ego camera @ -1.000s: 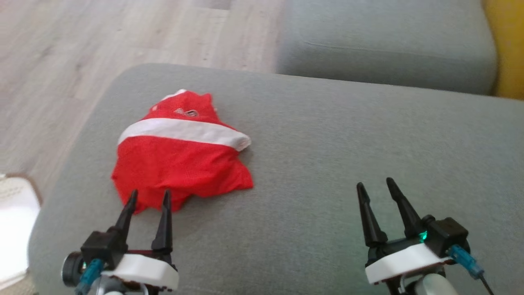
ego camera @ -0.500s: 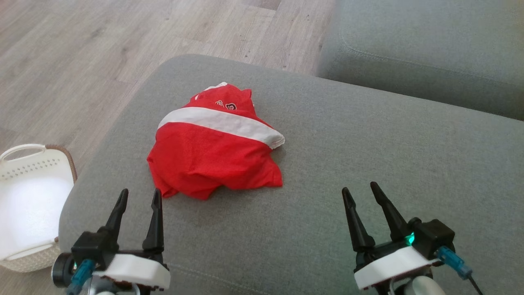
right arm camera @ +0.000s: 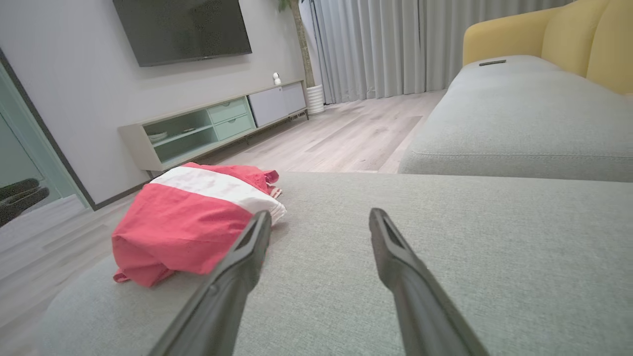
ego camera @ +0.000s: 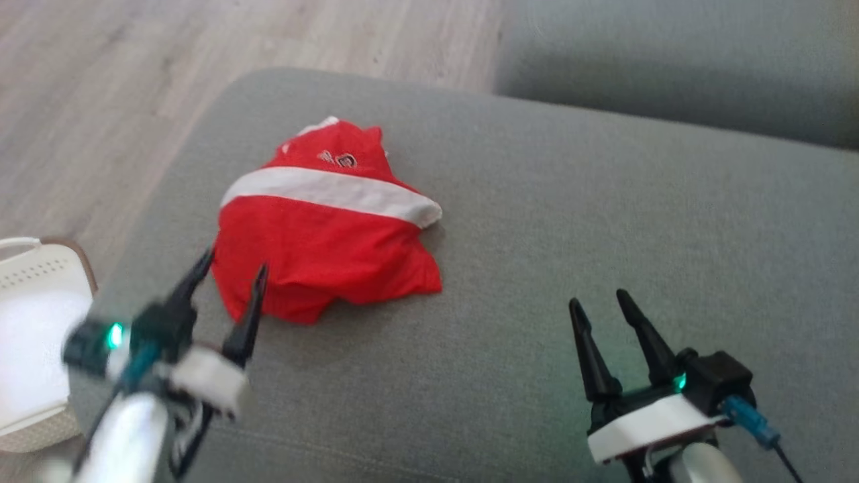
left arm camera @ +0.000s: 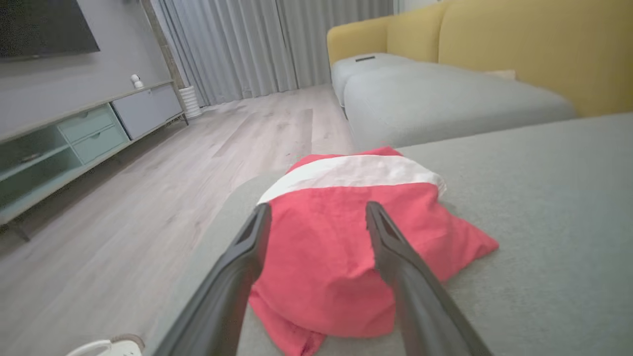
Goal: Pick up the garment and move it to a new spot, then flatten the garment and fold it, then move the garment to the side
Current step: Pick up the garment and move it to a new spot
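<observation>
Head view showed a crumpled red garment (ego camera: 325, 228) with a white band lying on the left part of a grey sofa cushion (ego camera: 604, 221), not yet picked up. A white basket (ego camera: 33, 335) stood on the wooden floor (ego camera: 100, 80) just beyond the cushion's left edge. A second earlier both hands had rested low in the picture, fingers pointing up. Since then the left hand (ego camera: 235, 259) had lifted and swung towards the garment, and it appeared blurred with motion and tilted to the right. Its jaws were spread wide and held nothing, and the tips overlapped the garment's near left edge. In the left wrist view the two dark fingers (left arm camera: 247, 247) framed the near red fold between them, but whether they touched the cloth could not be told. The right hand (ego camera: 597, 298) had kept its place at the lower right. It was equally wide open and empty, above bare cushion and well apart from the garment. The whole picture had also shifted, which was the camera turning; the garment's folds looked unchanged. Judged from this, the first step was only beginning: the left hand was reaching in for a grasp, and lifting, flattening, folding and moving aside all lay ahead.
</observation>
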Tool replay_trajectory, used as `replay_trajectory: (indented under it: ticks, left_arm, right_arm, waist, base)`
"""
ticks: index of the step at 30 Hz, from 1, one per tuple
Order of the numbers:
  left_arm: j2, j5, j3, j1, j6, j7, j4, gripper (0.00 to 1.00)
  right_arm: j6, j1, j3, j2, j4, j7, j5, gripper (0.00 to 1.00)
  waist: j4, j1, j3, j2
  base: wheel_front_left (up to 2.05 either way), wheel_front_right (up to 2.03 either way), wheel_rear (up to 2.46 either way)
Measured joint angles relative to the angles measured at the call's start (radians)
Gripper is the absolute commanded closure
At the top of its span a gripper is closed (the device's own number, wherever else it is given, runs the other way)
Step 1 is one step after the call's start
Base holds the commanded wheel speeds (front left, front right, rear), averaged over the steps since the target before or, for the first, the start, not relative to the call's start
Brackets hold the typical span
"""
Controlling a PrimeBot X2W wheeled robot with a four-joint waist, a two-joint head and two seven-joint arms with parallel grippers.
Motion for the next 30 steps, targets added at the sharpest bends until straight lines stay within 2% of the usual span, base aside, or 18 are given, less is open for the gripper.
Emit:
replay_trajectory:
  ticks: [2, 5, 6, 13, 18, 22, 30]
  left_arm:
    - [0.059, -0.027, -0.076, -0.091, -0.003, 0.019, 0.053, 0.0]
    - [0.154, -0.132, -0.238, -0.24, -0.007, 0.078, 0.105, 0.0]
    - [0.215, -0.212, -0.349, -0.34, -0.007, 0.12, 0.125, 0.0]
    - [0.378, -0.441, -0.692, -0.625, -0.007, 0.239, 0.176, 0.0]
    - [0.454, -0.569, -0.933, -0.786, -0.007, 0.292, 0.182, 0.0]
    - [0.486, -0.639, -1.068, -0.897, -0.007, 0.304, 0.219, 0.0]
    - [0.493, -0.709, -1.138, -0.978, -0.007, 0.332, 0.262, 0.0]
  right_arm:
    - [0.0, -0.014, -0.007, 0.0, 0.001, 0.0, -0.009, 0.0]
    - [0.0, -0.049, -0.018, 0.0, 0.0, 0.0, -0.019, 0.0]
    - [0.0, -0.069, -0.027, -0.001, -0.002, 0.0, -0.023, 0.0]
    - [0.0, -0.119, -0.03, -0.002, -0.002, 0.0, -0.032, 0.0]
    - [0.0, -0.145, -0.03, -0.002, -0.003, 0.0, -0.038, 0.0]
    - [0.0, -0.167, -0.029, -0.003, -0.005, 0.0, -0.04, 0.0]
    - [0.0, -0.189, -0.021, -0.003, -0.006, 0.0, -0.044, 0.0]
  waist:
    - [-0.013, 0.0, 0.02, 0.0]
    - [-0.034, 0.0002, 0.053, 0.0]
    - [-0.05, 0.0002, 0.078, 0.0]
    - [-0.107, 0.0003, 0.158, 0.0]
    - [-0.145, 0.0003, 0.204, 0.0]
    - [-0.168, 0.0003, 0.241, 0.0]
    - [-0.206, 0.0002, 0.285, 0.0]
  base:
    - [0.0, 0.0, 0.0]
    - [0.0, 0.0, 0.0]
    - [0.0, 0.0, 0.0]
    - [0.0, 0.0, 0.0]
    - [0.0, 0.0, 0.0]
    - [0.0, 0.0, 0.0]
    - [0.0, 0.0, 0.0]
